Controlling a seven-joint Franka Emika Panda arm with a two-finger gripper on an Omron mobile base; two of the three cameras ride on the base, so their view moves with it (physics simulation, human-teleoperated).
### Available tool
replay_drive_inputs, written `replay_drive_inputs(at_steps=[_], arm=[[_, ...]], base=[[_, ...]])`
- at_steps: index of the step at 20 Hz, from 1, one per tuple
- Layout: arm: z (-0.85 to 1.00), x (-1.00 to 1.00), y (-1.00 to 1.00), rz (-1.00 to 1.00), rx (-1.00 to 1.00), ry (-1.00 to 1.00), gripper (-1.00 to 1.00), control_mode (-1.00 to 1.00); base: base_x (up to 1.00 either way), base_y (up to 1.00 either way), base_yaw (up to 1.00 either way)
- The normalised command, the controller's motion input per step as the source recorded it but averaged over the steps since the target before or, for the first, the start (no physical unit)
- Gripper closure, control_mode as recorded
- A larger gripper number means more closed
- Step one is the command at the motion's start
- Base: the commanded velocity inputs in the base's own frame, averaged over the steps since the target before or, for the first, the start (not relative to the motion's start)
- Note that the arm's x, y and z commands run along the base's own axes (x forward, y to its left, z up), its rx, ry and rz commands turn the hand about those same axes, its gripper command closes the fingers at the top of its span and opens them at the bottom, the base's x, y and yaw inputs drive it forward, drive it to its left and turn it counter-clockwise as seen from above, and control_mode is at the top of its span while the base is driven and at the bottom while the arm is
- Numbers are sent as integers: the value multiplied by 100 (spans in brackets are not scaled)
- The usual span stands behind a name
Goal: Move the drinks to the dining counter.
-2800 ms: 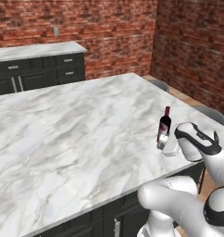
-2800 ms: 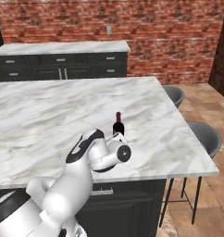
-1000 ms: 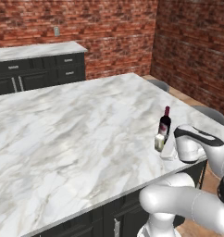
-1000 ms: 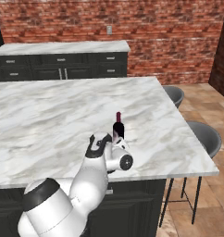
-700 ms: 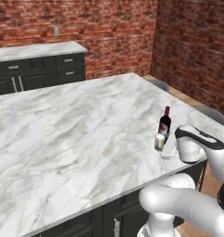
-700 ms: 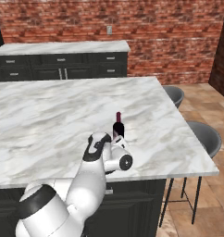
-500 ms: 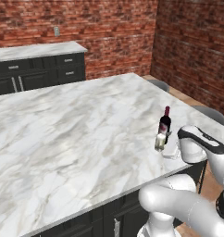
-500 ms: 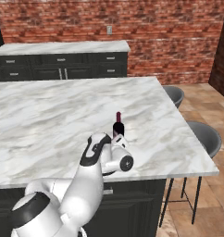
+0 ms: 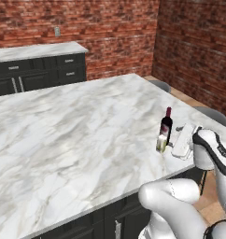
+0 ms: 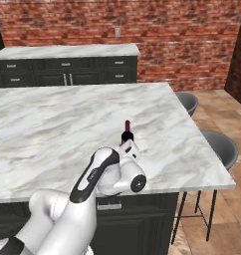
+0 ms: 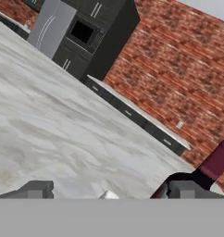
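A: What's the biggest thing here?

B: The brick walls (image 9: 115,28), rough red-brown courses, two of them meeting at a corner. Then the island (image 9: 77,135): one very broad slab of glossy white marble with grey veins, squared edges, on dark panelled cabinet fronts.

A: And behind it?

B: One narrower counter (image 10: 67,52) along the wall, same marble top, dark drawers with small pale handles. The hand view also catches a tall grey steel fridge (image 11: 51,28) and a dark oven front (image 11: 84,32) beside it.

A: Any seating?

B: Two stools (image 10: 219,149), rounded dark grey shell seats on thin dark legs, at the island's right end, over a tan tiled floor (image 10: 227,107).

A: The robot?

B: One smooth white arm (image 10: 100,179) with dark joints, bent over the island's near edge. Its gripper (image 9: 178,135) sits just right of the drinks in the left base view. In the hand view the two blocky dark fingertips (image 11: 37,189) stand spread far apart with nothing between them.

A: How many drinks on the island?

B: Two that I can count. One bottle (image 9: 166,128): dark glass, slim cylinder with a narrow neck, red cap and pale label, upright near the right end of the near edge. One jar (image 9: 161,143): small, pale yellow, squat, upright just beside the bottle's base on its near left; whether they touch I cannot tell. From the right base view the arm hides the jar and the lower bottle.
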Motion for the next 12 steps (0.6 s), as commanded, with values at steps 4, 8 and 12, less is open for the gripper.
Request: replay_drive_inputs(at_steps=[4, 8, 12], arm=[[68, -58, 0, 4, -2, -8, -100, -100], [62, -57, 0, 10, -6, -3, -100, -100], [35, -59, 2, 6, -7, -5, -100, -100]], base=[[0, 0, 0], [0, 0, 0], [0, 0, 0]])
